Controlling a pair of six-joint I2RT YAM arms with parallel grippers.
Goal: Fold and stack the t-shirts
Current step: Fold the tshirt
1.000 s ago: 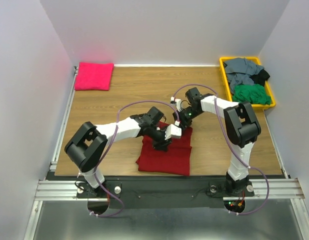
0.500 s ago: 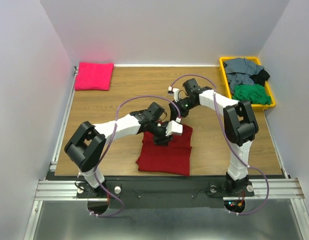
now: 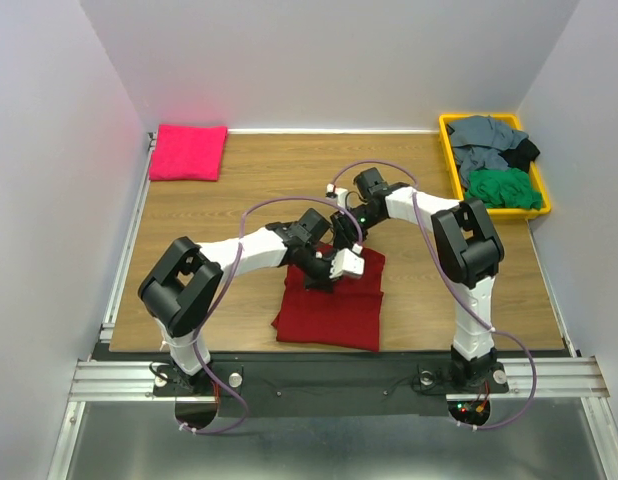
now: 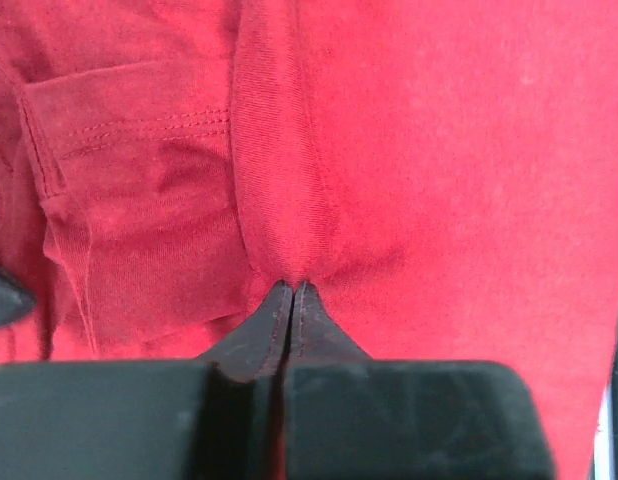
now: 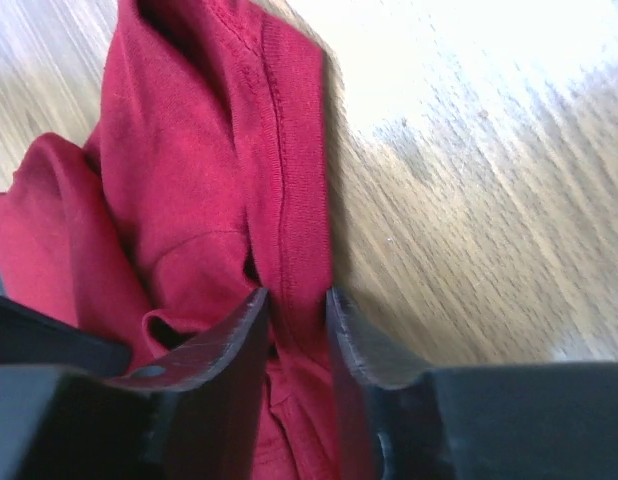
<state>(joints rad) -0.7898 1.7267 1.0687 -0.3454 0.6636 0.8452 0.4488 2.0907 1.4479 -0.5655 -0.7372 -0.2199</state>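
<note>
The dark crimson-red t-shirt [image 3: 331,305] lies partly folded at the table's near middle. My left gripper [image 3: 324,276] sits on its far part, shut and pinching a ridge of the red fabric [image 4: 289,200]; the tips [image 4: 292,287] meet with the fold between them. My right gripper [image 3: 342,230] is at the shirt's far edge, its jaws closing on a seamed hem of the shirt [image 5: 289,160] just above the wood; the grip point [image 5: 297,295] is on the hem. The hot-pink t-shirt [image 3: 188,152] lies folded at the far left corner.
A yellow bin [image 3: 448,150] at the far right holds grey [image 3: 484,140], green [image 3: 503,188] and black shirts. Walls close off the left, back and right. The two arms cross closely over the table's middle.
My right gripper has swung left and a little farther along the shirt's far edge. My left gripper has stayed on the shirt, shifting only slightly.
</note>
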